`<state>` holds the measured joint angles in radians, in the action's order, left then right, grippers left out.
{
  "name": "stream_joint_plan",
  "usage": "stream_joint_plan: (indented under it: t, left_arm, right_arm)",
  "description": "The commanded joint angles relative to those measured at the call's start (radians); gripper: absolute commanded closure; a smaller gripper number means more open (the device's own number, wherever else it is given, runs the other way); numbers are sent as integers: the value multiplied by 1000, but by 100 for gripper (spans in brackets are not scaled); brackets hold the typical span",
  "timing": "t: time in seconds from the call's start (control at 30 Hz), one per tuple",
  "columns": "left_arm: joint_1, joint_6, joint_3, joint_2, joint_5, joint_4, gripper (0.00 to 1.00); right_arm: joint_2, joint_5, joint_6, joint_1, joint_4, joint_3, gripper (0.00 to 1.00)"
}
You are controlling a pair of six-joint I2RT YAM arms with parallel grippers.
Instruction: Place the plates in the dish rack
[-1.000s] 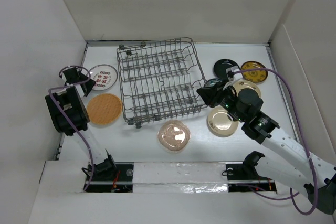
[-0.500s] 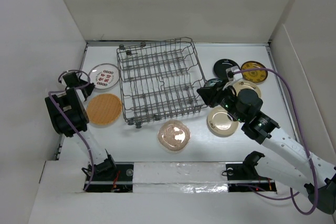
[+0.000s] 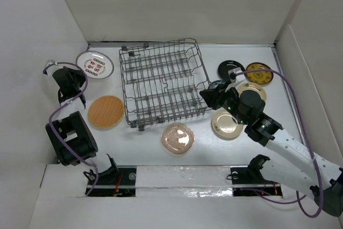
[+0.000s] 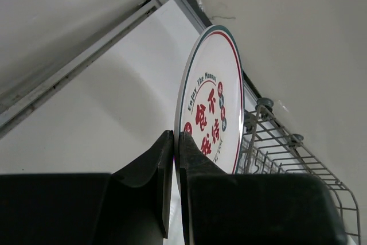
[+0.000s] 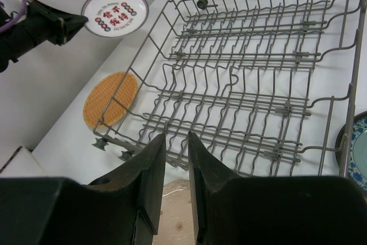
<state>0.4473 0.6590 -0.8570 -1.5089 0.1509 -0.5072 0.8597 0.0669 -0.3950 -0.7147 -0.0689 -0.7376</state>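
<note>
One plate is going up. The left fingers [image 4: 153, 162] are pinching the rim of the whitish plate [image 4: 211, 104] with red characters and holding it face up at a tilt over the far-left corner of the surface [image 3: 139, 144], just left of the dish rack [image 3: 163, 87]. The right fingers [image 5: 150, 167] are hanging slightly apart over the rack's near-right edge, gripping nothing. The orange plate [image 3: 106, 112], copper plate [image 3: 177, 138] and cream-gold plate [image 3: 226, 123] are lying flat and waiting.

To do this well, I'd say the left arm should be keeping that pinch firm and turning the plate upright. It should be carrying the plate clear over the rack's left wall and lining the edge up with a gap between tines. The plate needs to be seated before the fingers let go.

A second ago that plate was lying flat beside the rack with the left fingers apart at it. Now they're clamped and the plate is raised and farther back. The right arm is barely budging.
</note>
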Motion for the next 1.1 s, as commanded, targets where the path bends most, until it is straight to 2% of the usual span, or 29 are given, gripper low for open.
stream_joint_plan:
  t: [0.0,0.2,0.23,0.4,0.63,0.83,0.93,1.07]
  left_arm:
    - [7,-9,-13,84,-4,-94,100]
    - [7,17,-25,257,6,-109,100]
    - [-10,27,-28,278,10,-114,100]
    - [-128,106,-51,360,120,-171,100]
    - [-269,200,53,441,307,-260,100]
    - [-364,346,240,527,436,-407,100]
    - [-364,396,335,572,493,-458,100]
    - [-364,393,398,607,588,-473,100]
  right_arm:
    - [15,16,22,-8,-55,-6,71]
    - [42,8,27,-8,-68,-6,53]
    - [47,-2,27,-8,-71,-6,47]
    - [77,1,25,-8,-100,0,34]
    - [84,-39,2,-8,-132,-31,9]
    - [105,-99,-61,-17,-206,-72,5]
    - [157,-98,-59,-17,-221,-108,5]
    - [240,-110,-54,-17,-239,-144,5]
